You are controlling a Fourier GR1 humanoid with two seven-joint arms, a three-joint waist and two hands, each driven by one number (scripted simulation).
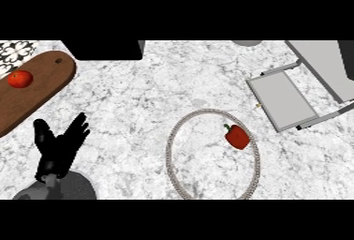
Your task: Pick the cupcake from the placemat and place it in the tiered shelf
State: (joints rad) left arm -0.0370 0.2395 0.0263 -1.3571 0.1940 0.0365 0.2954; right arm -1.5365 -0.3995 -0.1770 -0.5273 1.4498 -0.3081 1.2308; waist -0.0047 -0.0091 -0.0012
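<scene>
A round placemat with a grey beaded rim point(170, 140) lies on the marble counter at the lower middle. On its right part rests a red bell pepper point(237, 136) with a green stem; no cupcake shows anywhere. The grey tiered shelf point(285, 99) stands at the upper right, its lower tier a little up and right of the pepper, a higher tier point(323, 63) behind it. My left hand point(59, 147) rests at the lower left, fingers straight and pointing up, holding nothing, far left of the placemat. My right hand is out of view.
A wooden cutting board point(38, 91) lies at the left edge with a red round fruit point(20, 78) on it. A black block point(107, 49) sits at the top edge. A grey round object point(247, 42) peeks in at the top.
</scene>
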